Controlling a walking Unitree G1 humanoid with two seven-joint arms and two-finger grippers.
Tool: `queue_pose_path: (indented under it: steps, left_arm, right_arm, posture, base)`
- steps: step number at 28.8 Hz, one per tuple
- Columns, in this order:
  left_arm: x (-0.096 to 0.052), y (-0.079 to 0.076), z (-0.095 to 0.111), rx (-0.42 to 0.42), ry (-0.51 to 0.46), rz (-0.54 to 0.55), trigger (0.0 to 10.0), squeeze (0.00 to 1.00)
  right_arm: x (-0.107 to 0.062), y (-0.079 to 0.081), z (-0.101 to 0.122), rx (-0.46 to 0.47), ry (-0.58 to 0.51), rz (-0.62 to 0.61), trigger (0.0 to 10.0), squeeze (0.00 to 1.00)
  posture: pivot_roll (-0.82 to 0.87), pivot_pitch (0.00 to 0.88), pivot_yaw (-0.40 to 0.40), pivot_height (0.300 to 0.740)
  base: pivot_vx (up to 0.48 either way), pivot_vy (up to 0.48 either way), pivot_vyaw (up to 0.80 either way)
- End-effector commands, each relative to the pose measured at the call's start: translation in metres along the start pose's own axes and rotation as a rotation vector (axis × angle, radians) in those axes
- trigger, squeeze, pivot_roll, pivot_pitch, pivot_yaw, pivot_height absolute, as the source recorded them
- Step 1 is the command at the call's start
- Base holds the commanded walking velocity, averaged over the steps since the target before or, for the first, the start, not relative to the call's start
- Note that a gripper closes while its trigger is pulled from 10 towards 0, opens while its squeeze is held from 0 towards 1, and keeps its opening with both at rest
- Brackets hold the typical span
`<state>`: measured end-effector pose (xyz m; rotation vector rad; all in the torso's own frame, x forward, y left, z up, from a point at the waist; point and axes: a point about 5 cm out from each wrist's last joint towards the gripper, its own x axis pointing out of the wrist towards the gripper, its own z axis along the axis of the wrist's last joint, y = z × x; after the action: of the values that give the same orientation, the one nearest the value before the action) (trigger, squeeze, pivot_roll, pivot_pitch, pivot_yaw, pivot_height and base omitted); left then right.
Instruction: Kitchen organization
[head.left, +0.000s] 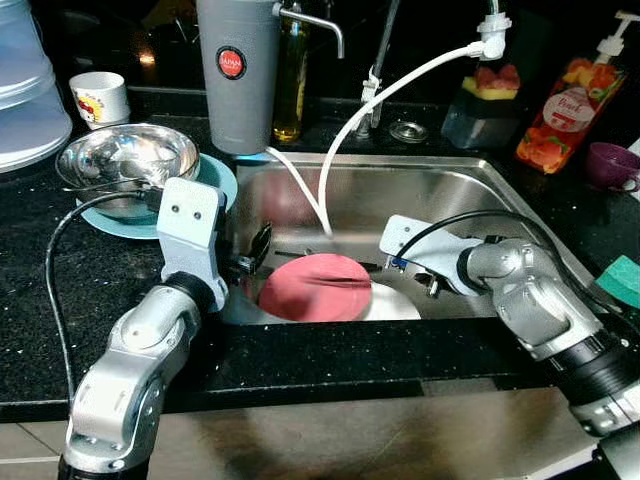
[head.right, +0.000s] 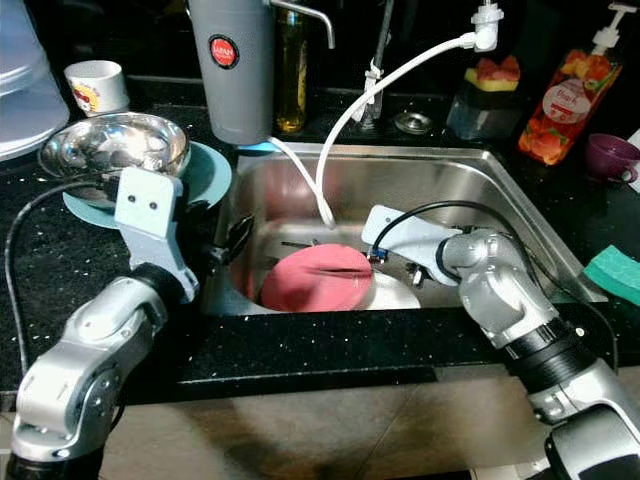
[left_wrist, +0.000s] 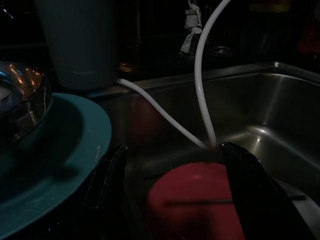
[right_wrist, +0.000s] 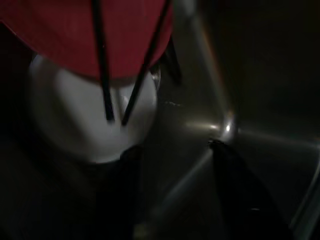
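The organizing seems to be at an early stage: the red plate (head.left: 315, 287) lies in the sink (head.left: 520, 205) on top of a white plate (right_wrist: 87, 117), with dark chopsticks (right_wrist: 102, 75) across them, and nothing is lifted yet. The left gripper (left_wrist: 172, 192) hangs at the sink's left edge with its fingers spread and empty, and the right gripper (right_wrist: 175, 192), low inside the sink beside the white plate, is also parted and holds nothing. Both wrist views are very dark, the white plate is partly covered by the red one, and the steel bowl (head.left: 127, 160) on the teal plate (head.left: 215, 175) waits on the bench (head.left: 60, 270).

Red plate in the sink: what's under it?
A white plate pokes out beneath the red plate; dark chopsticks lie on top. Anything else underneath is covered.
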<state>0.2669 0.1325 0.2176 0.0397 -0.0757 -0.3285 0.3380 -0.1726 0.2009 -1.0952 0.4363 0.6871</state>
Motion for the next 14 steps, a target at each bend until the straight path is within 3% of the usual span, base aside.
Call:
queue_pose_path:
  steps: [1, 3, 5, 6, 7, 8, 9, 10, 11, 13, 14]
  left_arm:
    - [-0.002, -0.001, -0.001, 0.002, 0.008, -0.003, 10.0, 0.0]
    - [-0.002, -0.002, -0.001, 0.002, 0.008, -0.007, 10.0, 0.0]
    - [-0.002, -0.002, -0.001, 0.002, 0.008, -0.007, 10.0, 0.0]
    - [-0.002, -0.002, 0.0, 0.003, 0.006, -0.008, 10.0, 0.0]
    - [-0.002, -0.002, 0.0, 0.003, 0.006, -0.008, 10.0, 0.0]
    - [-0.001, -0.002, 0.001, 0.012, 0.0, -0.006, 10.0, 0.0]
    - [-0.001, -0.001, 0.003, 0.026, -0.009, -0.005, 10.0, 0.0]
    - [-0.001, -0.001, 0.005, 0.051, -0.02, -0.005, 10.0, 0.0]
    - [-0.001, -0.001, 0.005, 0.051, -0.02, -0.005, 10.0, 0.0]
    - [-0.001, -0.002, 0.016, 0.161, -0.067, -0.015, 10.0, 0.0]
    - [-0.001, -0.002, 0.016, 0.161, -0.067, -0.015, 10.0, 0.0]
  right_arm:
    - [0.001, 0.0, 0.006, 0.083, -0.07, 0.002, 10.0, 1.0]
    - [0.001, -0.006, 0.024, 0.196, -0.22, -0.027, 10.0, 1.0]
    - [0.001, -0.006, 0.024, 0.196, -0.22, -0.027, 10.0, 1.0]
    - [-0.001, -0.01, 0.033, 0.249, -0.296, -0.047, 10.0, 1.0]
    - [-0.001, -0.01, 0.033, 0.249, -0.296, -0.047, 10.0, 1.0]
    - [-0.003, -0.016, 0.044, 0.31, -0.386, -0.074, 10.0, 0.44]
    - [-0.005, -0.021, 0.053, 0.35, -0.471, -0.101, 10.0, 0.0]
    - [-0.008, -0.025, 0.062, 0.404, -0.559, -0.117, 10.0, 0.0]
    - [-0.008, -0.025, 0.062, 0.404, -0.559, -0.117, 10.0, 0.0]
    - [-0.015, -0.028, 0.078, 0.515, -0.759, -0.113, 10.0, 0.0]
    - [-0.015, -0.028, 0.078, 0.515, -0.759, -0.113, 10.0, 0.0]
  posture:
    - [0.14, 0.0, -0.087, 0.74]
    - [0.14, 0.0, -0.086, 0.74]
    - [0.14, 0.0, -0.086, 0.74]
    - [0.13, 0.0, -0.085, 0.74]
    - [0.13, 0.0, -0.085, 0.74]
    - [0.13, 0.0, -0.084, 0.74]
    - [0.13, 0.0, -0.084, 0.74]
    - [0.14, 0.0, -0.085, 0.74]
    - [0.14, 0.0, -0.085, 0.74]
    - [0.14, 0.0, -0.086, 0.74]
    - [0.14, 0.0, -0.086, 0.74]
  base:
    - [0.0, 0.0, 0.0]
    - [0.0, 0.0, 0.0]
    - [0.0, 0.0, 0.0]
    - [0.0, 0.0, 0.0]
    - [0.0, 0.0, 0.0]
    - [0.0, 0.0, 0.0]
    - [0.0, 0.0, 0.0]
    - [0.0, 0.0, 0.0]
    - [0.0, 0.0, 0.0]
    - [0.0, 0.0, 0.0]
    - [0.0, 0.0, 0.0]
